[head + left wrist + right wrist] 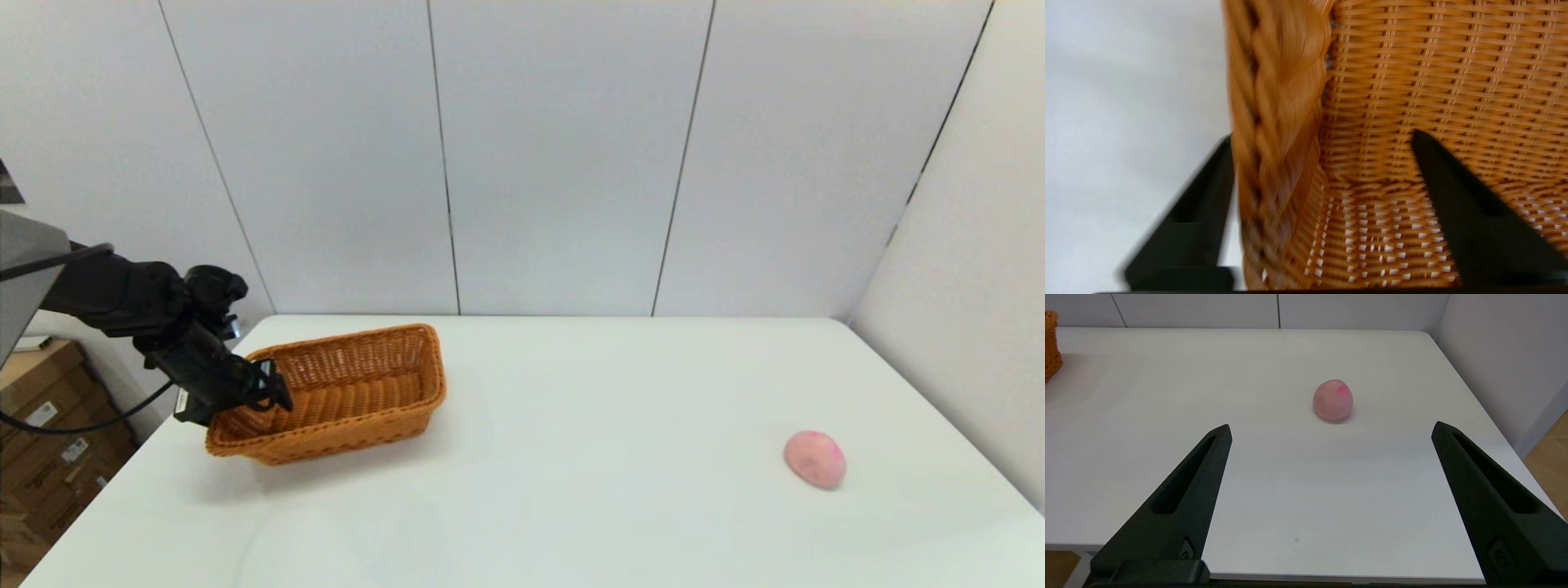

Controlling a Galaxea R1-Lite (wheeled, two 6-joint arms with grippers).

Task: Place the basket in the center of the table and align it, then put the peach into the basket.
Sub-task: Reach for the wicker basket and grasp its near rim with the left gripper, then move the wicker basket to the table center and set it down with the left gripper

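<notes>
One orange-brown woven basket (343,392), braided rim.

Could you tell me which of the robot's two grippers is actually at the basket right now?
The left gripper: its open fingers straddle the basket rim, one inside, one outside. The right gripper hangs open short of the peach, touching nothing.

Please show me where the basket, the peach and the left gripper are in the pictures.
basket (371,384): head view, on its inner woven wall.
peach (1332,400): right wrist view, on the middle of its skin.
left gripper (1323,143): left wrist view, midway between its fingers.
</notes>
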